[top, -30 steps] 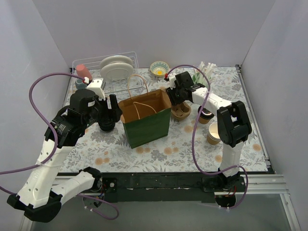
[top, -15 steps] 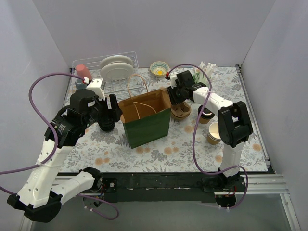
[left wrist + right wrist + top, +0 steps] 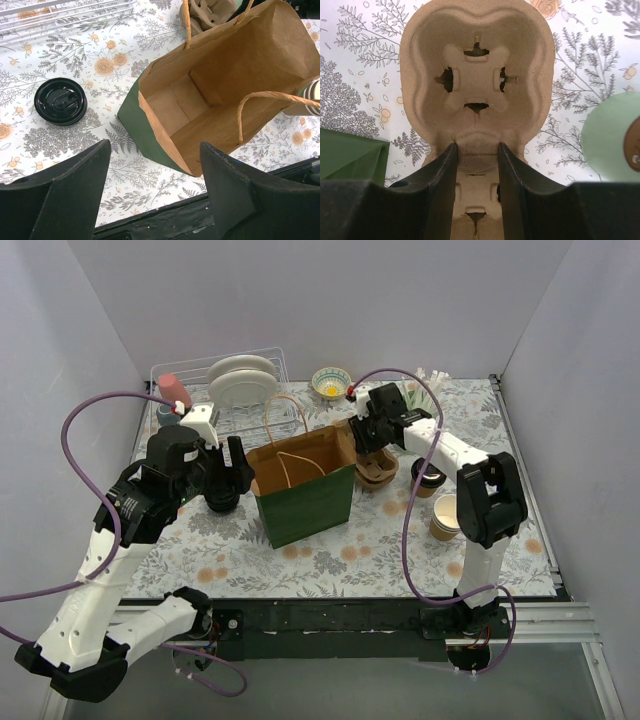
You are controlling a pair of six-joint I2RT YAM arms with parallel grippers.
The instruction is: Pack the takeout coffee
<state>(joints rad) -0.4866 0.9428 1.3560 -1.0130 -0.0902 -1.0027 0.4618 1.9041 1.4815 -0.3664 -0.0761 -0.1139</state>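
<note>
A stack of black lids lies on the floral table left of the open green paper bag [image 3: 305, 495]. The bag's brown inside [image 3: 200, 100] is empty. My left gripper [image 3: 228, 462] hovers open and empty above the lids and the bag's left edge; in its wrist view [image 3: 155, 145] the lids lie to the upper left. My right gripper [image 3: 368, 445] is shut on the middle ridge of the moulded cardboard cup carrier [image 3: 380, 472], right of the bag; its wrist view [image 3: 477, 150] shows the carrier [image 3: 477, 55].
A lidless tan cup [image 3: 445, 515] and a pale cup with a dark top [image 3: 428, 477] stand right of the carrier; something pale green shows in the right wrist view [image 3: 612, 135]. A wire dish rack with plates [image 3: 240, 385], a bowl [image 3: 331, 383], a pink cup and a blue-grey cup line the back.
My right gripper has risen slightly with the carrier in its hold. The left arm, the black lids and the bag have not moved.
</note>
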